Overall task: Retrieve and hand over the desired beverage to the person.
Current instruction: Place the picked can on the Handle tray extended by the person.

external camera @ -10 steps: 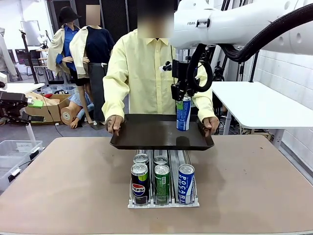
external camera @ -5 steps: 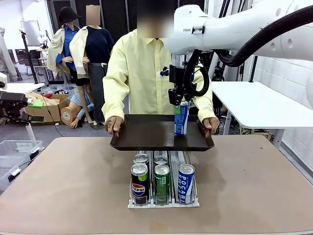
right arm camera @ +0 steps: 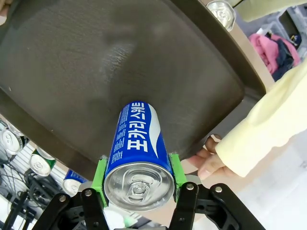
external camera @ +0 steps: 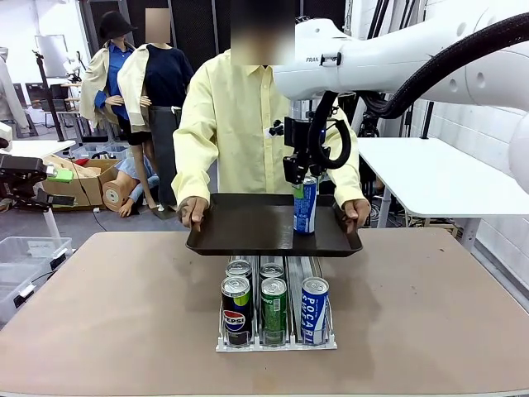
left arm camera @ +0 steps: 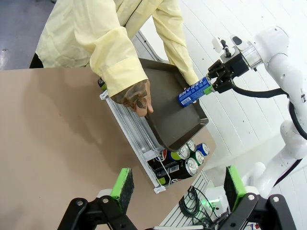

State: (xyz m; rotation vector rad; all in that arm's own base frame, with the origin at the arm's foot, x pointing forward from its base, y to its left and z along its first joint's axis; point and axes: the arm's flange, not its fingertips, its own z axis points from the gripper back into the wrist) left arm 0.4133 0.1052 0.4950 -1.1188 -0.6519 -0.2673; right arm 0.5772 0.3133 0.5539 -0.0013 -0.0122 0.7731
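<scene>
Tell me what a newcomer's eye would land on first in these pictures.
The right claw, reaching across the table, is shut on a blue can low over the right part of a dark tray. The person in a pale-yellow shirt holds that tray in both hands at the far edge. Nearer the robot, a rack of drink cans stands mid-table.

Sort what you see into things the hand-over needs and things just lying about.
Needed: right gripper, blue can it holds, dark tray, person holding the tray.
Lying about: rack of spare cans, table, open left gripper.
</scene>
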